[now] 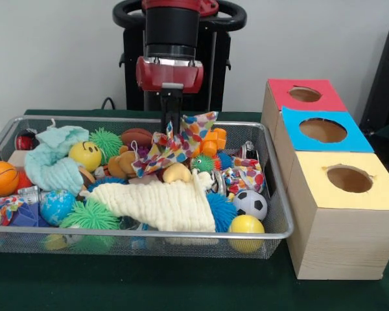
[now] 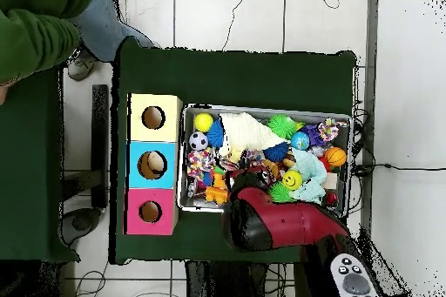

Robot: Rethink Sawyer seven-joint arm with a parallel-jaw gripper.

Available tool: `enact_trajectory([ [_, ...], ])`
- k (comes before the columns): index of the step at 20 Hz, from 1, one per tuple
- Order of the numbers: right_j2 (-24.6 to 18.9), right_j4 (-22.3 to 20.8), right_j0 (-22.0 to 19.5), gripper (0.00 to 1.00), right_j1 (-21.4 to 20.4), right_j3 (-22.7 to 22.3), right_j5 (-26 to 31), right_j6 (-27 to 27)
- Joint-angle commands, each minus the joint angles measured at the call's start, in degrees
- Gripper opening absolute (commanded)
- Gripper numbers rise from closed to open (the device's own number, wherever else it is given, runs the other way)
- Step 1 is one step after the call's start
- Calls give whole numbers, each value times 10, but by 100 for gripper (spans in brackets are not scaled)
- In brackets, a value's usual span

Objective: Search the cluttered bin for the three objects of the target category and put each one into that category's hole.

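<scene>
Even, soft indoor light is filling both views, with no hard glare showing. In the front view the wire bin is sitting brightly lit, casting only a faint shadow onto the green table just below its near rim. The wall behind the bin is reading pale and flat. In the overhead view, the floor beside the bin is looking washed out, while the person's sleeve is staying dark.

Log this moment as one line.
gripper: down in wire bin, at patterned cloth | fingers: cannot tell | boxes: nothing on top
</scene>
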State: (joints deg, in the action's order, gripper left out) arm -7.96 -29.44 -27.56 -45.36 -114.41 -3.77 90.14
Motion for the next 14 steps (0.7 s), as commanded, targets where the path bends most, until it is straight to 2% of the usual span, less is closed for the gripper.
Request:
enact_trajectory([
  [1, -130, 30, -5, 0, -81, -66, 65, 72],
  [14, -152, 76, 5, 0, -163, -130, 53, 108],
])
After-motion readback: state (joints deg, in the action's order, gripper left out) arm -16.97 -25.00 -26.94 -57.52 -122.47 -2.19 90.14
